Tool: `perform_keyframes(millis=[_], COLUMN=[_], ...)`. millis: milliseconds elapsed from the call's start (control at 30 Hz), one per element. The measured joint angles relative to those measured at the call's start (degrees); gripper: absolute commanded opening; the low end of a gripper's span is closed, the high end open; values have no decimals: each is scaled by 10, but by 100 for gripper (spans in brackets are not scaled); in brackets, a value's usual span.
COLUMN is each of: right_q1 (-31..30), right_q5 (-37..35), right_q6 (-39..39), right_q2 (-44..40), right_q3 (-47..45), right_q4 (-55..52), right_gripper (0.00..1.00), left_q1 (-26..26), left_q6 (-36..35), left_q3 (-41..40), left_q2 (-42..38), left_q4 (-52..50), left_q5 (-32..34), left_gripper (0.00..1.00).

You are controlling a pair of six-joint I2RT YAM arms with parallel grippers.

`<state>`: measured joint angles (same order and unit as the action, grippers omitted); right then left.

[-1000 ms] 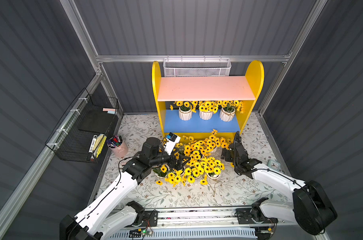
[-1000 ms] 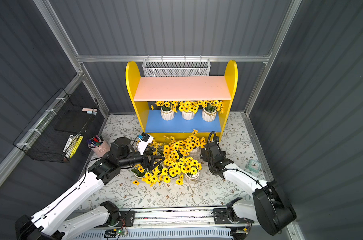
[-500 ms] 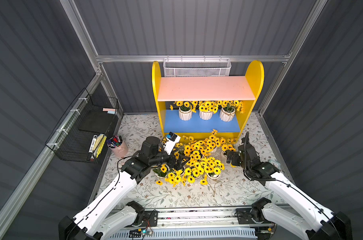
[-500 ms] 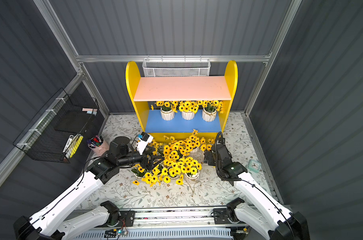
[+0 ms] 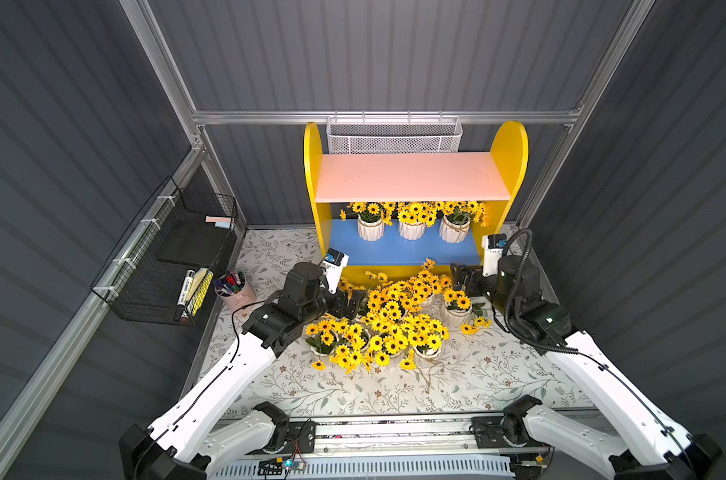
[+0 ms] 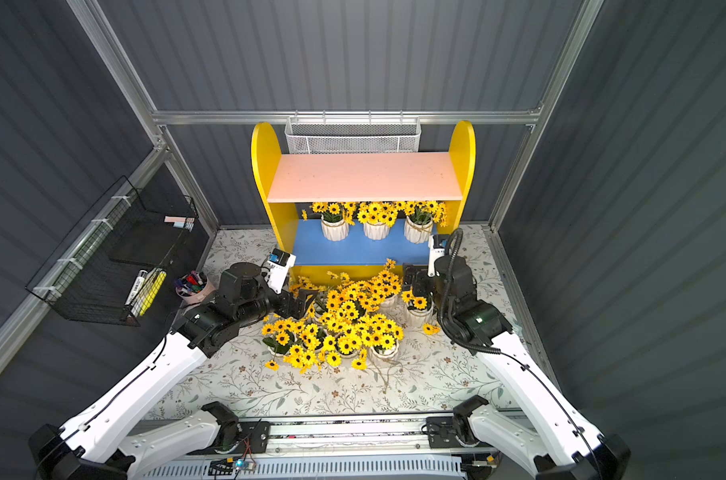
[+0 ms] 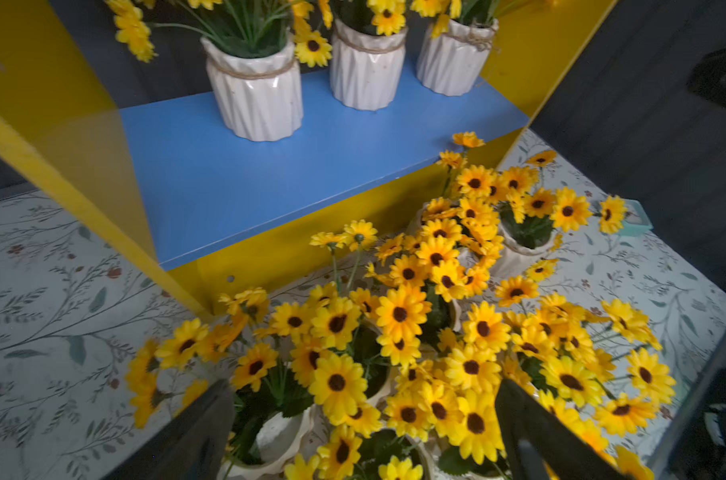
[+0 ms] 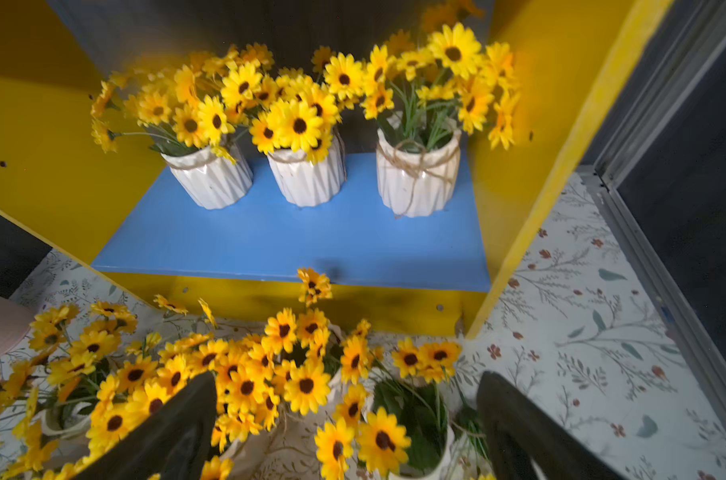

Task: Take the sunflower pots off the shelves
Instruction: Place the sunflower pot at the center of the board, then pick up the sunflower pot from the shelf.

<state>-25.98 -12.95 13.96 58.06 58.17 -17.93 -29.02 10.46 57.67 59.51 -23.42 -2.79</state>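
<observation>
The right arm (image 5: 581, 357) has been raised and swung since the earlier frames, so that its wrist is now held close to the shelf's right side panel. The left arm (image 5: 245, 365) is seen almost unmoved. The right fingers (image 8: 527, 432) are spread wide, with nothing gripped, above pots at the right side of the cluster. The left fingers (image 7: 535, 436) are likewise held far apart over blooms at the cluster's left side, and nothing is clasped.

The surface (image 5: 498, 374) is covered by a pale cloth printed with leafy sprigs. It is enclosed by dark grey ribbed wall panels (image 5: 394, 54) on an aluminium frame (image 5: 378, 117).

The two-tier shelves with yellow round-topped side panels (image 5: 511, 143) are set against the back wall. Three small white ribbed sunflower pots with twine collars (image 5: 411, 229) are stood in a row at the back of the blue lower board (image 5: 394, 251), under the pink upper board (image 5: 411, 178). The remaining sunflower pots (image 5: 394, 328) are crowded on the surface just in front of the shelves, their blooms overlapping.

Bare blue board is left in front of the three pots. Open cloth is seen between the cluster and the front rail (image 5: 394, 432).

A black wire wall rack (image 5: 166, 266) is hung on the left wall. A pink cup of marker pens (image 5: 233, 291) is stood near the surface's left edge, beside the left arm. A white mesh basket (image 5: 394, 139) is hung behind the shelves.
</observation>
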Motion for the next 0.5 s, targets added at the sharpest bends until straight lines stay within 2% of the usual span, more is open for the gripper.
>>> perform_keyframes(millis=[133,267,500], right_q1=[0,0,2], right_q5=[15,21,-57], right_q6=[-14,-21,-19], right_q2=[80,168,275], right_q3=[46,101,162], right_q4=[51,78,87], right_gripper=[99,99,99], left_q1=[45,67,67], left_q6=[0,3,10], left_q3=[-7,-37,-62], left_q2=[-19,-32,-26], left_q4=[5,15,16], left_q5=[40,52,10], left_gripper=[100,99,99])
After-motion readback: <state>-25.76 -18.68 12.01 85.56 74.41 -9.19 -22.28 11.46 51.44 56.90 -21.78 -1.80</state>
